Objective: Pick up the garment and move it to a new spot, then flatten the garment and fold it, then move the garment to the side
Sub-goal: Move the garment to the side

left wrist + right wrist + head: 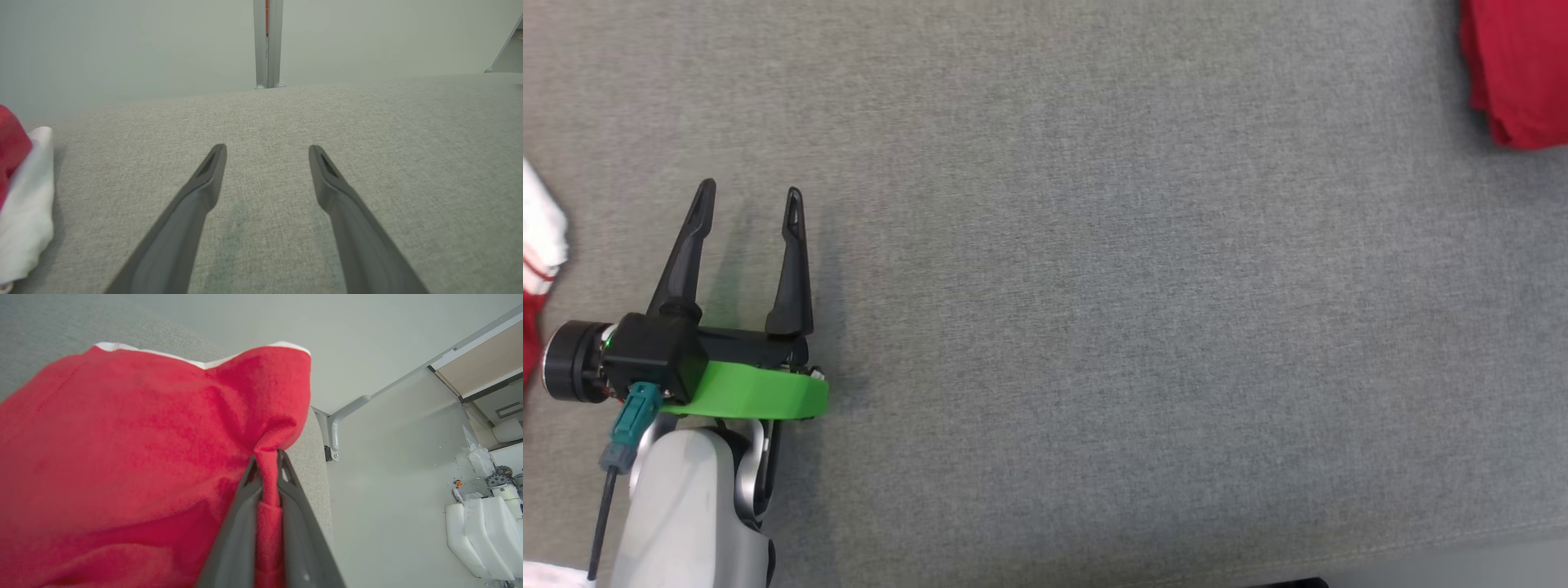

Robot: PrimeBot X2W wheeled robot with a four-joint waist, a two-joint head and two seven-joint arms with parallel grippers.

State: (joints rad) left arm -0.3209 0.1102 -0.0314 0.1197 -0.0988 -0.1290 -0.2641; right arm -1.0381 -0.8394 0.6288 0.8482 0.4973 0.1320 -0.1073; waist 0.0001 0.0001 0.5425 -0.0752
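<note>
Evidently soft and light, the garment (122, 457) bunched at its edge in the right gripper (267, 456)'s tight pinch; the left gripper (750, 189) gaped empty.

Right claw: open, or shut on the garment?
Shut on it. The right claw pinches a bunched fold of the red garment between its fingers.

At the lower left of the head view, the left end effector (752, 189) has two long, black, tapering fingers (686, 261) with a slot near each tip. Below it sit a bright green collar (760, 394), a black boxy housing (654, 351) and a black-and-silver cylinder (568, 361). A teal plug (633, 416) feeds a black cable (603, 523) beside the pale grey forearm (678, 514). The right end effector (267, 457) has matching dark fingers.
</note>
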